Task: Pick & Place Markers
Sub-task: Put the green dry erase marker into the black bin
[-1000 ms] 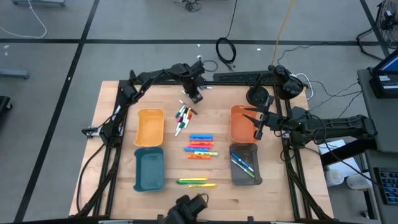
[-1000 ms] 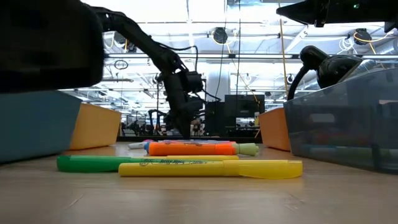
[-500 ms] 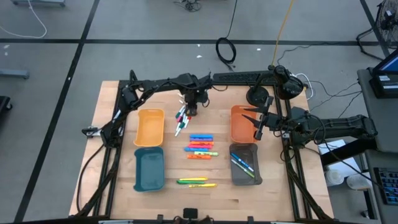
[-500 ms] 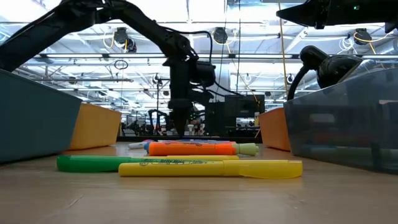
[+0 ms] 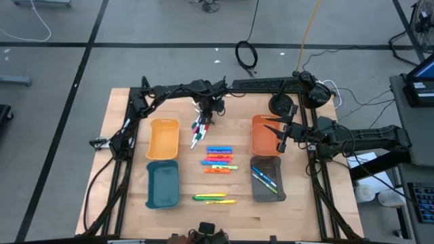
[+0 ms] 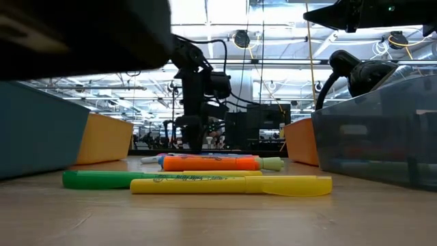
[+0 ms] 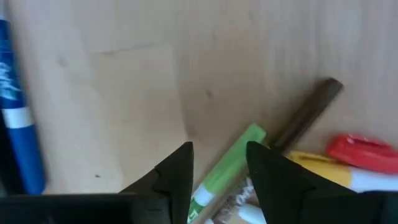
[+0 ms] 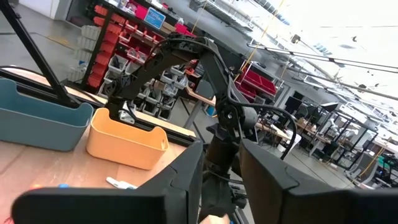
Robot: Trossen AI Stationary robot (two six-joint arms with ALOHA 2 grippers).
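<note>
Several thin white markers with coloured caps lie in a loose pile [image 5: 199, 127] on the wooden table. My left gripper [image 5: 207, 112] is open and low over the pile's far end. In the left wrist view its fingers [image 7: 217, 152] stand on either side of a green-capped marker [image 7: 235, 158]; whether they touch it, I cannot tell. A red cap [image 7: 360, 152] and a dark pen [image 7: 308, 109] lie beside it. Highlighters lie in a row [image 5: 218, 160] at the table's middle. My right gripper [image 5: 281, 135] hangs open above the orange tray [image 5: 261, 134].
A yellow-orange tray [image 5: 163, 138] and a teal tray [image 5: 163, 184] sit on the left, and a grey tray [image 5: 267, 179] holding a few markers sits on the right. Green and yellow highlighters [image 5: 213, 198] lie near the front edge. A dark object [image 5: 207, 234] sits at the near edge.
My left gripper has moved from near the table's far edge toward the pile of thin markers and is still low over its far end. The markers have kept their places.
</note>
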